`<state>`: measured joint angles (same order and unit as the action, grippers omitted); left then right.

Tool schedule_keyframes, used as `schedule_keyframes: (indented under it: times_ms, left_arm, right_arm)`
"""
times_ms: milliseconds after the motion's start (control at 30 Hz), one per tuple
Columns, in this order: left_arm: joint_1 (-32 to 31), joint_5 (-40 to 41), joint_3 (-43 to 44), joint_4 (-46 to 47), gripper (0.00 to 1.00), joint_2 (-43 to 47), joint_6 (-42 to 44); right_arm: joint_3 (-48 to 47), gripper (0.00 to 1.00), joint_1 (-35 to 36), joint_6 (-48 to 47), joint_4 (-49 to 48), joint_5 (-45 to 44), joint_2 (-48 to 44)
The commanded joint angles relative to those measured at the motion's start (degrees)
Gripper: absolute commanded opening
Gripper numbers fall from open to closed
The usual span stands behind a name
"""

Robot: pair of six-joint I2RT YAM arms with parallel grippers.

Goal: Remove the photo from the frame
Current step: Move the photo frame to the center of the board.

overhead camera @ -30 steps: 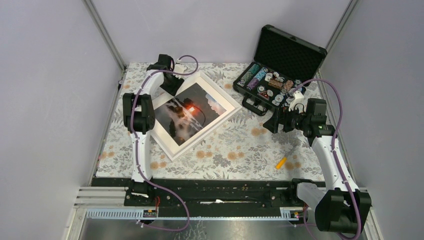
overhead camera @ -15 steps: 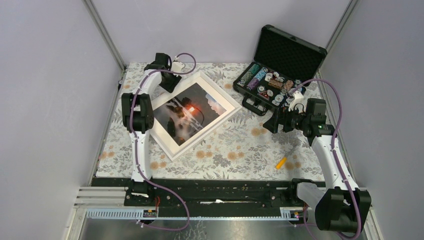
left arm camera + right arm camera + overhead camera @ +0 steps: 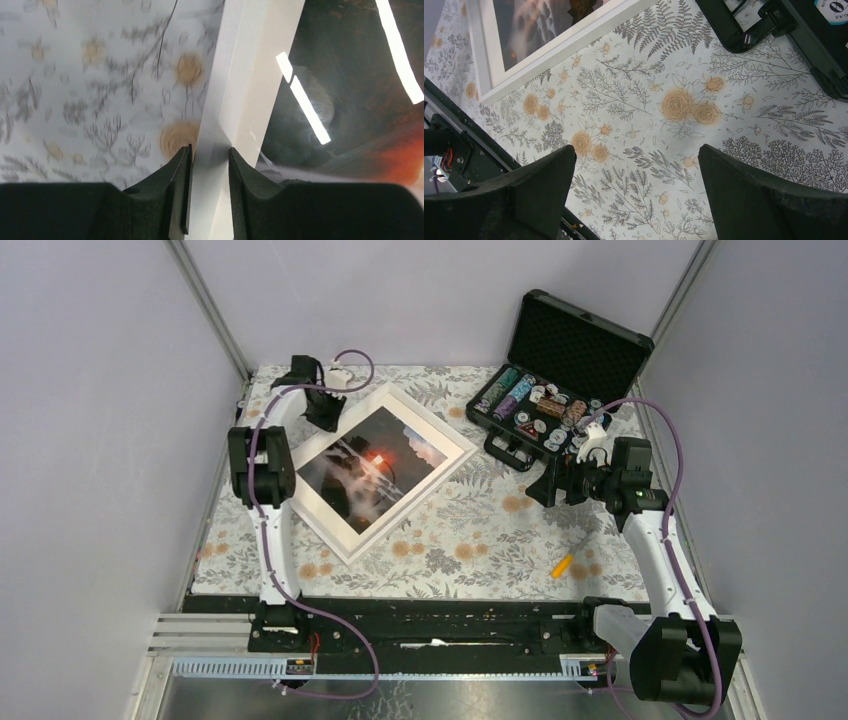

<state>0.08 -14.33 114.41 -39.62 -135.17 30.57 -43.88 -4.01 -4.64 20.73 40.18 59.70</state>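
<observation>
The frame (image 3: 330,531), white-bordered, lies face up and askew on the left half of the flowered table. The photo (image 3: 365,462) sits inside it, dark rocks around an orange-red glow, with lamp glare across the glass. My left gripper (image 3: 325,418) is at the frame's far left edge. In the left wrist view its jaws (image 3: 210,152) are closed on the white border (image 3: 245,75), one finger outside the frame and one on the photo (image 3: 350,100) side. My right gripper (image 3: 545,485) hovers open over bare cloth to the right. Its wrist view (image 3: 636,165) catches the frame's near corner (image 3: 554,52).
An open black case of poker chips (image 3: 560,380) stands at the back right, its front edge (image 3: 774,30) close to my right gripper. A small orange object (image 3: 563,565) lies near the right front. Grey walls close in the table's left, back and right.
My left gripper has closed onto the frame's far left border and drawn leftward, and the frame has shifted and turned slightly left with it. The right arm has not moved.
</observation>
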Motion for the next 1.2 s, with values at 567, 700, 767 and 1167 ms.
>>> schedule_keyframes:
  times_ms: [567,700,767,1167]
  left_arm:
    - [9.90,-9.08,-48.58,11.04,0.00,31.86,-37.87]
    - [9.83,-12.77,-55.08,15.19,0.00,32.99,-44.15]
    - [9.73,-14.12,-58.92,18.10,0.00,33.79,-47.00]
    - [9.39,-21.19,-67.05,23.26,0.00,41.23,-48.35]
  right_arm:
    - [-3.44,1.00,0.23,3.85,-2.34,2.68,6.14]
    - [-3.43,1.00,0.42,4.29,-4.34,2.71,8.15]
    - [-3.44,1.00,0.97,4.29,-4.72,2.43,9.41]
    - [-7.01,1.00,8.61,7.51,-6.67,-0.77,19.80]
